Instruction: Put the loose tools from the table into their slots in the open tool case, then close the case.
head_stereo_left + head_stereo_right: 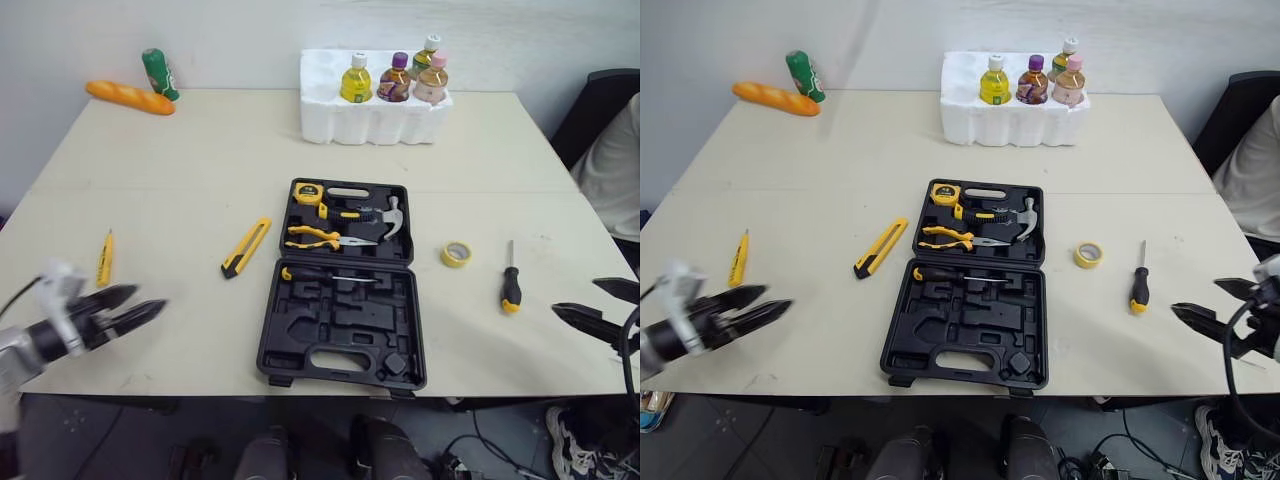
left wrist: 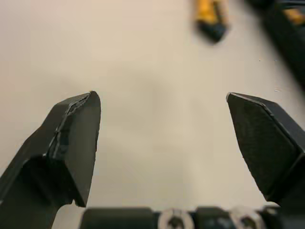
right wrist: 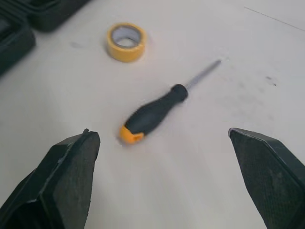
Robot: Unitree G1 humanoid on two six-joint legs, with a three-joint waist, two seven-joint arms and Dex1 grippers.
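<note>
An open black plastic tool case [image 1: 345,325] is set mid beige worktop [image 1: 200,160]. A black-and-yellow screwdriver [image 1: 510,280] is laid near the right hand [image 1: 574,296], a yellow utility knife [image 1: 246,247] near the left hand [image 1: 150,297]; both hands are held spread and empty.

Both head cameras look down from the near edge over my whole desk [image 1: 200,170]; each wrist camera sits close above one end of it.

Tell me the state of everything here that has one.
Tool case: open, several slots empty.
Left pincer: open, empty.
Right pincer: open, empty.
Screwdriver: loose on table.
Tape roll: loose, lying flat.
Utility knife: loose on table.
Small yellow tool: loose on table.
Bottles: upright, capped.
</note>
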